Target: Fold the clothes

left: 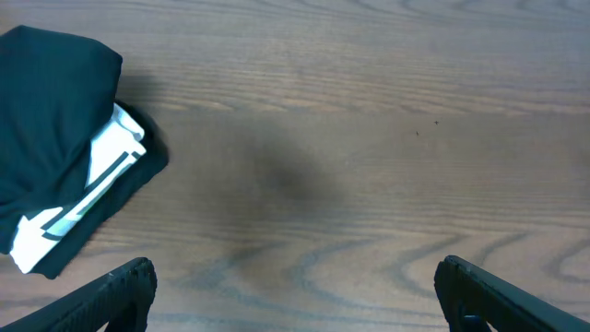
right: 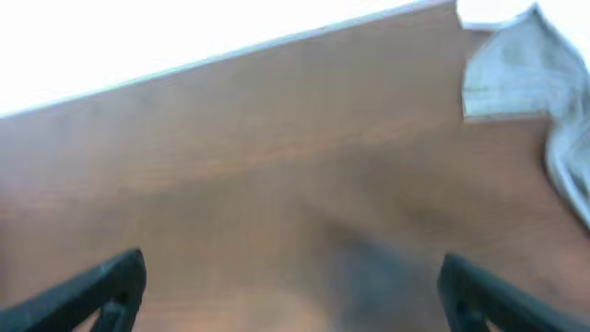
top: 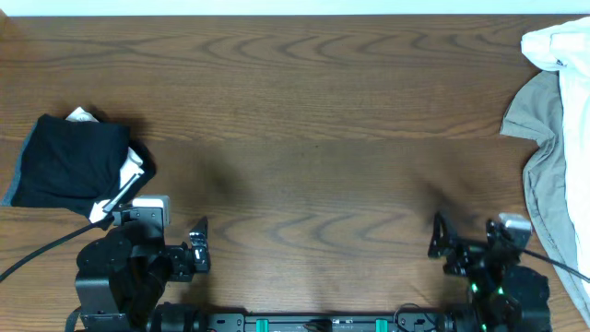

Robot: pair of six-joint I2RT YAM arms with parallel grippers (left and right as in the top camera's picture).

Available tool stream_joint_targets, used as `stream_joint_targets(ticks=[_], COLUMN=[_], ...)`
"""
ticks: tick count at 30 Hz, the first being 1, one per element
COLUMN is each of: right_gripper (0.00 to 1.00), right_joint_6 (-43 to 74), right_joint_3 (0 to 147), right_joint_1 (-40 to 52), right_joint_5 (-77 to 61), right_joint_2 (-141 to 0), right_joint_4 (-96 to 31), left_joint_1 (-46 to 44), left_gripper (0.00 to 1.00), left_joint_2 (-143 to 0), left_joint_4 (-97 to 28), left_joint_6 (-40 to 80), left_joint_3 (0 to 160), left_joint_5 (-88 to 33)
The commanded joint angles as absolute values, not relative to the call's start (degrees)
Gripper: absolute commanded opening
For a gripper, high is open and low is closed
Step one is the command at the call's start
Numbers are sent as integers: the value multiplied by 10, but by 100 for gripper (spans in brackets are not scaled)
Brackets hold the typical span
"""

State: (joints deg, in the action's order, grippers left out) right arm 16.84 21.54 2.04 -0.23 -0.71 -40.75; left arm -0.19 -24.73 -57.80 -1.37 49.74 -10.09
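A folded black garment (top: 69, 164) with a white print lies at the table's left; it also shows in the left wrist view (left: 55, 138). A pile of unfolded grey clothes (top: 553, 157) with a white garment (top: 562, 46) on top lies at the right edge; the grey cloth shows in the right wrist view (right: 525, 74). My left gripper (top: 198, 244) is open and empty near the front edge, right of the black garment, its fingers wide apart over bare wood (left: 295, 295). My right gripper (top: 438, 238) is open and empty at the front right, left of the grey pile (right: 290, 295).
The wooden table (top: 304, 138) has its far edge along the top of the overhead view and shows in the right wrist view (right: 230, 60). Both arm bases sit at the front edge.
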Motion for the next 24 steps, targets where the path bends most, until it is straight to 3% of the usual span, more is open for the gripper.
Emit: stream_joint_targets(ticks=[1, 8, 24], right_gripper=[99, 99, 99], right_joint_6=[117, 70, 79], right_joint_3=[167, 39, 3], right_joint_1=[16, 16, 16], right_joint_5=[6, 6, -17], right_joint_2=[-3, -3, -3], right_joint_4=[-306, -60, -41], left_joint_1=[-3, -3, -3], left_gripper=[98, 98, 98], left_joint_2=[-246, -246, -246], left_joint_4=[-578, -578, -578], left_joint_6=[-19, -19, -19], left_joint_3=[497, 497, 497], left_joint_5=[-100, -100, -100])
